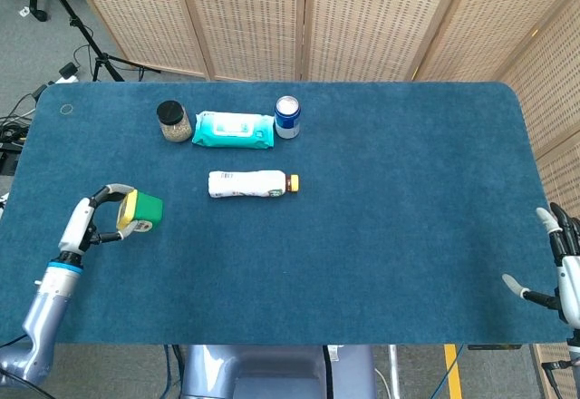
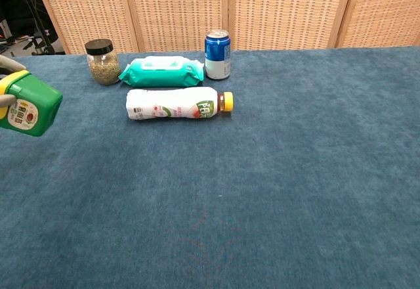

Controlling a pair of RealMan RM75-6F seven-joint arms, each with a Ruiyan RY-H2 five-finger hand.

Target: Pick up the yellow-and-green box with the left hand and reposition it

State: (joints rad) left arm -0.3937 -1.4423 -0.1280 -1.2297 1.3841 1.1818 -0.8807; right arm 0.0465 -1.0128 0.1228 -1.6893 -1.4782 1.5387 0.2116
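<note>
This looks like a lab or recording studio rather than a home. A table [image 1: 408,236] covered in blue carpet fills the frame, woven folding screens [image 1: 362,18] close off the top, and a tripod stand [image 1: 86,41] and loose cables [image 1: 18,127] sit on grey floor at upper left.

Blue carpeted counter [image 1: 381,236]. Toward eleven o'clock, a row: dark-lidded jar [image 1: 174,121] upright, teal wipes pack [image 1: 234,131] lying flat just beside, blue can [image 1: 287,117] upright at its right end. Nearer centre, white bottle [image 1: 252,183] on its side, yellow cap pointing toward three o'clock. Behind, wicker screens [image 1: 308,18].
</note>
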